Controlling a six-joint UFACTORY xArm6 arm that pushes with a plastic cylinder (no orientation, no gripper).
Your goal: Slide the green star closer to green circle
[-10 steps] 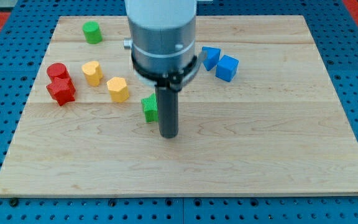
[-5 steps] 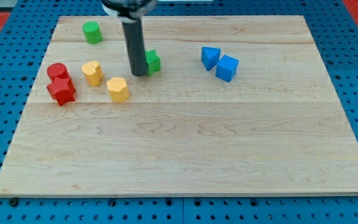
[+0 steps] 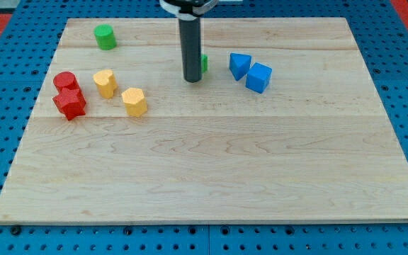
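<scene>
My tip rests on the wooden tabletop, directly in front of the green star, which shows only as a sliver at the rod's right edge. There are no jaws, only the bare rod, holding nothing. The green circle sits well apart near the top-left edge. Two blue blocks lie just right of the star. Yellow blocks and red blocks cluster at the left. The tabletop's lower half lies open.
</scene>
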